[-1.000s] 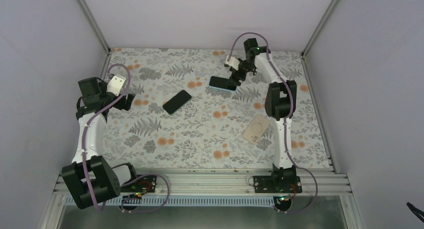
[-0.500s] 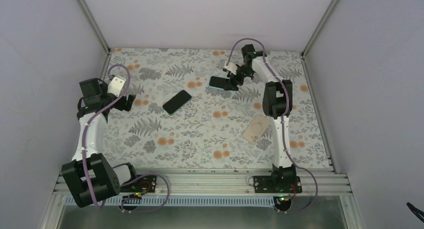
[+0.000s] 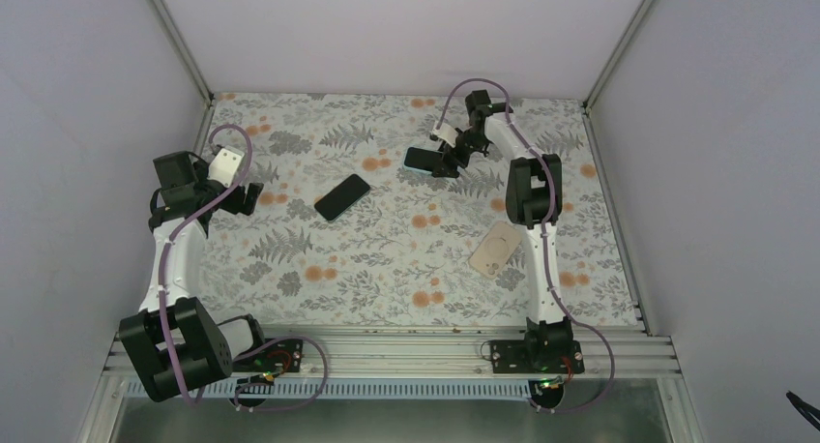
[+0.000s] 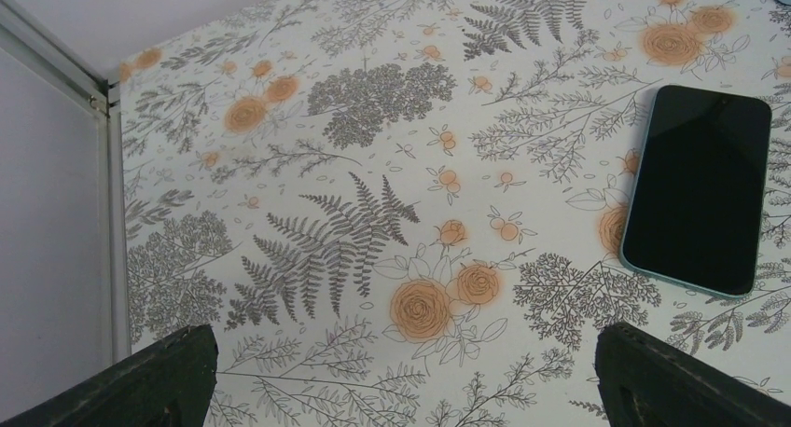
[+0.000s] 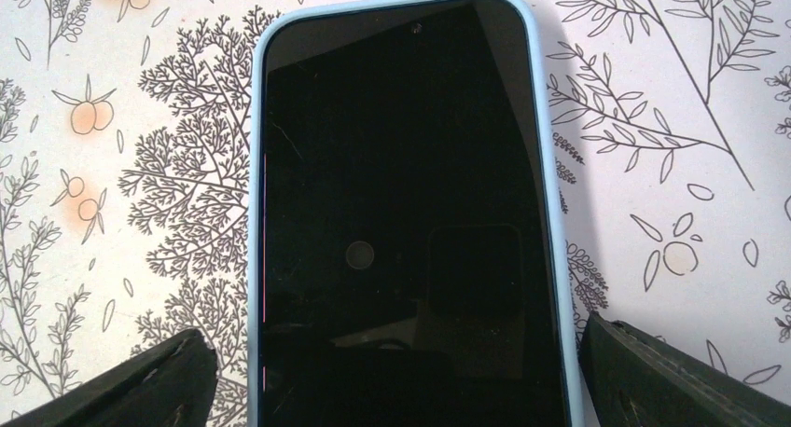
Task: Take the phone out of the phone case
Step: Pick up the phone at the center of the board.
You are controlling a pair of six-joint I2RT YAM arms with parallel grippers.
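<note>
Directly beneath the right gripper (image 3: 445,159), between its 2 spread fingers (image 5: 149,380), the phone (image 5: 396,213) lies flat and face up in its pale blue phone case (image 5: 549,213). The jaws stand wide on either side of the phone's near end, just beside the case's long edges. I cannot tell whether either pad touches it, and nothing is pinched yet.

The phone looks like a stiff, thin slab, probably light enough for 1 gripper. Its glass front is smooth, so a hold there would likely slip, and it may crack if dropped or levered hard. The case appears to be a softer, rubbery shell whose raised lip wraps the screen's edge — that lip should flex where the phone will not. A sound hold would be across the 2 long sides. A corner of the lip then needs peeling back, since corners usually give first.

Just to the right of the left gripper (image 4: 410,364), which hangs open and holds nothing, a second dark phone (image 4: 698,189) rests on the floral table (image 3: 387,269). A beige case (image 3: 496,250) lies back-up beside the right arm — well apart from both grippers.
</note>
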